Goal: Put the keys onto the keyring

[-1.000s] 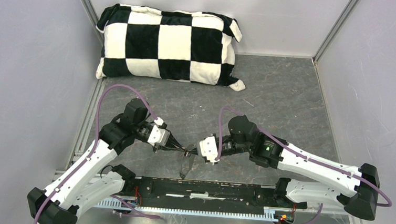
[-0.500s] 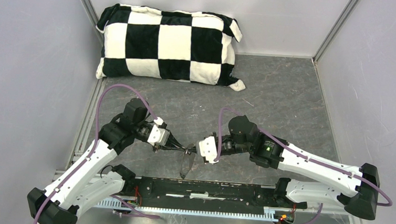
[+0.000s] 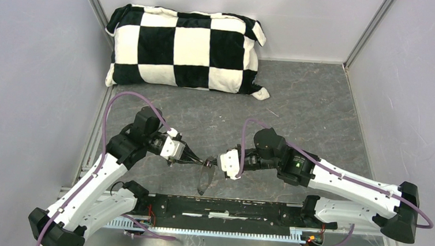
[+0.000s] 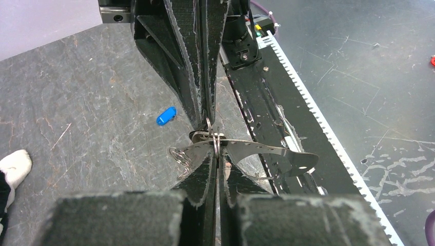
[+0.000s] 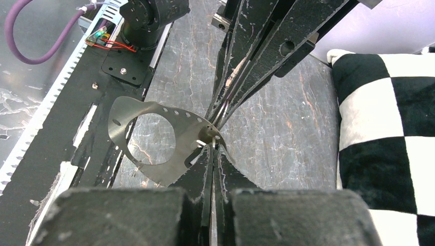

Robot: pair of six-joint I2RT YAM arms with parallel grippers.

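Both arms meet tip to tip over the near part of the table (image 3: pixel 309 106), and the keyring (image 5: pixel 190 134) hangs between them, off the surface. The left tool (image 3: pixel 200 161) has its jaws pressed together on the keyring's top; the right tool (image 3: pixel 213 163) faces it, also clamped on the keyring there. In both wrist views the pinches sit almost touching, at a small wire loop on the ring's upper edge. The wide silvery band with its row of little holes droops to one side.

Gripping from opposite sides probably serves to steady the thin metal and to pry the loop apart, so that a key can slide on. That points to the opening step, with no key threaded yet.

The blue key (image 4: pixel 166 116) lies flat on the table, apart from both tools and from the ring. The black-headed key cannot be made out. With both tools occupied, one would have to let go to fetch a key
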